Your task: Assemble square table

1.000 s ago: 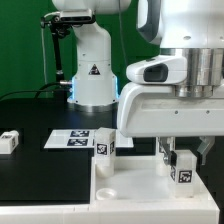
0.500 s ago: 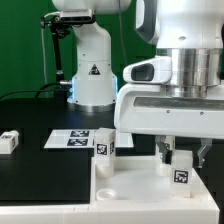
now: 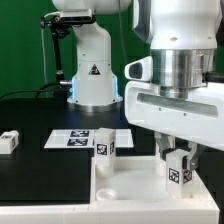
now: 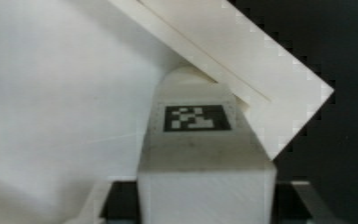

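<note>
The white square tabletop (image 3: 120,190) lies at the front of the exterior view, its raised rim toward me. My gripper (image 3: 178,165) is shut on a white tagged leg (image 3: 179,173) and holds it upright over the top's corner on the exterior view's right. In the wrist view the leg (image 4: 197,150) fills the middle between the dark fingers (image 4: 126,200), with the tabletop's rim (image 4: 247,70) running behind it. A second tagged leg (image 3: 105,148) stands upright at the top's far edge. A third leg (image 3: 9,141) lies on the black table at the exterior view's left.
The marker board (image 3: 82,138) lies flat on the black table behind the tabletop. The robot's white base (image 3: 92,70) stands at the back. A small round screw hole sits in the tabletop near its corner on the exterior view's left.
My gripper and wrist have turned almost in place with the leg held in it. The other parts have not moved.
</note>
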